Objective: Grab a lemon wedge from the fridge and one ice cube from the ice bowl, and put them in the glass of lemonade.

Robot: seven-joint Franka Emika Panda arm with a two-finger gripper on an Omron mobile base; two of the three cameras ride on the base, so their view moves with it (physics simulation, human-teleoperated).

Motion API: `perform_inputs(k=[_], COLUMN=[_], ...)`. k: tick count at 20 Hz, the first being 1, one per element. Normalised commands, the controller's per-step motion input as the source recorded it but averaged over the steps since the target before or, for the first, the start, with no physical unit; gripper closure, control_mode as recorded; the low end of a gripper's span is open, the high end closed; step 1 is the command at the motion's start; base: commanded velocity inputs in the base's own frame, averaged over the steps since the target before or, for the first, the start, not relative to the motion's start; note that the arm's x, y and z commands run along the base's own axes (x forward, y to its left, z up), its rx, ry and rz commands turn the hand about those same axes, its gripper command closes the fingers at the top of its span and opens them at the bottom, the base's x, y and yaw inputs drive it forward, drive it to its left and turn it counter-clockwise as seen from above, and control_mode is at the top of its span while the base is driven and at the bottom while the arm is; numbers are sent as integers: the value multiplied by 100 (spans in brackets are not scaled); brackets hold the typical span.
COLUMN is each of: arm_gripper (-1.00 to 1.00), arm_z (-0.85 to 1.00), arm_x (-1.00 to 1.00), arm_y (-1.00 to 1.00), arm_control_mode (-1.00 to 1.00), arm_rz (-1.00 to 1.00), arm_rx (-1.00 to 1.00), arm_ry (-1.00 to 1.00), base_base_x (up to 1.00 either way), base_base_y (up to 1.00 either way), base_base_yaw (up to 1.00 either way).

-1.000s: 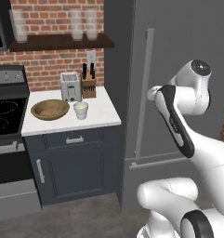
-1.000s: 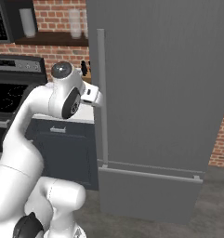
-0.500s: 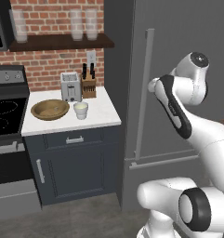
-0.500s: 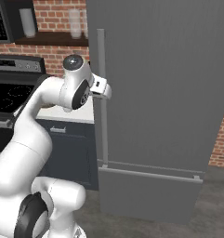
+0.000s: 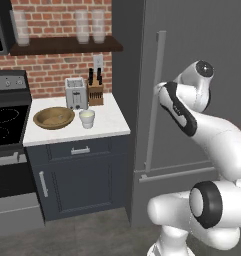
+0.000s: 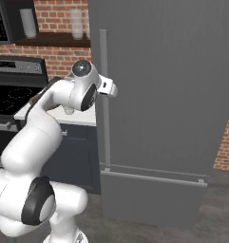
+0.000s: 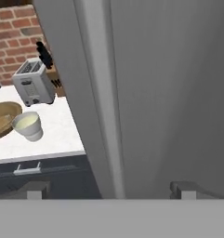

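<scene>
The fridge (image 5: 202,35) (image 6: 173,95) (image 7: 178,93) stands shut, so the lemon wedge is hidden. My gripper (image 5: 160,91) (image 6: 109,88) (image 7: 108,190) is open and close in front of the fridge's long vertical bar handle (image 5: 156,110) (image 6: 104,123) (image 7: 100,83). In the hand view the two fingertips (image 7: 37,190) stand wide apart on either side of the bar, holding nothing. Left of the fridge, on the white counter (image 5: 109,125), sit the brown ice bowl (image 5: 53,117) (image 7: 1,119) and, beside it, the small whitish glass of lemonade (image 5: 87,118) (image 7: 28,124).
A toaster (image 5: 76,93) (image 7: 33,83) and a knife block (image 5: 95,90) stand at the back of the counter. A stove (image 5: 7,120) is to its left, a dark blue cabinet (image 5: 77,175) below, and a shelf with tall glasses (image 5: 89,25) above.
My arm has risen and swung the hand forward to the fridge's bar handle. The jaws have stayed wide apart. Nothing on the counter has moved.
</scene>
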Motion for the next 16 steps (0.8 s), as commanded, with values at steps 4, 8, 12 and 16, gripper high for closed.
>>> perform_inputs(k=[4,8,12,16], arm_gripper=[-100,-100,-100,-100], arm_z=[-7,-8,-11,-13], arm_x=[72,81,86,84], arm_y=[0,0,0,0], arm_control_mode=[-100,-100,-100,-100], arm_rz=[1,1,1,2], arm_rx=[0,0,0,0], arm_ry=[0,0,0,0], base_base_x=[0,0,0,0], base_base_y=[0,0,0,0], base_base_yaw=[0,0,0,0])
